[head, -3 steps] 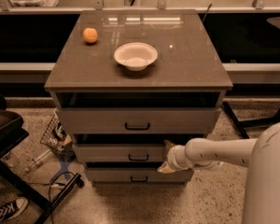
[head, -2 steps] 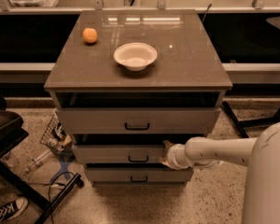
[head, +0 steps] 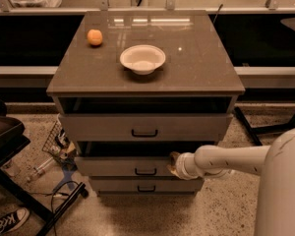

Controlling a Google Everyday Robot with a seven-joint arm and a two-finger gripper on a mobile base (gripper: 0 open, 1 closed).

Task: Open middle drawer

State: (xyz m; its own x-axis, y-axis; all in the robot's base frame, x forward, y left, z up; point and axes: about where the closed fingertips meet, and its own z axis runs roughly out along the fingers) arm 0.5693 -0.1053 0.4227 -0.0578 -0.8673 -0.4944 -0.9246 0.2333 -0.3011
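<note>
The middle drawer (head: 113,166) is the second of three grey-brown fronts on the cabinet. It has a low flat front and a small dark centre handle (head: 145,171). It stands a little out, with a dark gap above its front. My gripper (head: 173,162) is at the upper edge of this front, just right of the handle, on the end of my white arm (head: 226,160) that reaches in from the right. The taller top drawer (head: 98,127) above also stands out a little. The bottom drawer (head: 113,185) sits below.
A white bowl (head: 142,58) and an orange fruit (head: 94,37) rest on the cabinet top (head: 201,68). A dark chair or stand (head: 5,136), cables, clutter and a shoe (head: 7,221) lie on the floor at the left. A dark table leg (head: 265,129) stands at the right.
My gripper has stayed in place at the middle drawer's front, close to its handle. The middle drawer stands out a little further.
</note>
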